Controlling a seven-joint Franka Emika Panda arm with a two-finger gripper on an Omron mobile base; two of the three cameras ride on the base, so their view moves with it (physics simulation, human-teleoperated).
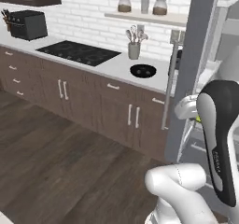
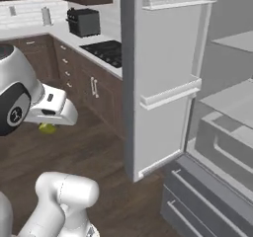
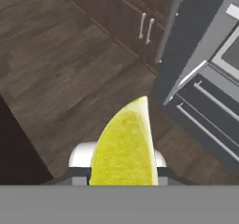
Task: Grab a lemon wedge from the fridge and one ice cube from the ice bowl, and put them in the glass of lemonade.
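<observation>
Hand view: lemon wedge (image 3: pixel 125 146) sits right at the camera, rising between the fingertips, peel edge arcing up to a point. Gripper (image 3: pixel 123 181) is closed on it; the tips themselves are largely hidden by the fruit and the lower edge. Behind the wedge lies dark wood floor (image 3: pixel 56 69), so the load hangs in free air, clear of any shelf.

Right base view: the gripper (image 2: pixel 49 125) points down over the floor, a small yellow spot of the wedge (image 2: pixel 47 128) showing beneath the white hand. The fridge (image 2: pixel 163 73) stands to the right with its door swung open, inner shelves and lower drawers exposed. The wedge is well apart from the fridge interior.

Left base view: the arm's dark forearm blocks most of the hand; a sliver of yellow (image 1: pixel 198 119) shows by the open door's edge. Farther off, on the table (image 1: pixel 112 66), the ice bowl (image 1: pixel 143 71) rests just right of the black cooktop (image 1: pixel 78 52), with a grey utensil pot (image 1: pixel 134 49) behind it. I cannot make out the glass of lemonade in these views.

Judgement: first pickup looks done; the step in hand is carrying the wedge out of the fridge toward the glass. The next move calls for locating the glass, travelling along the table without grazing the open door, and keeping the grip steady until the wedge is above the rim. The ice cube is not yet fetched.
</observation>
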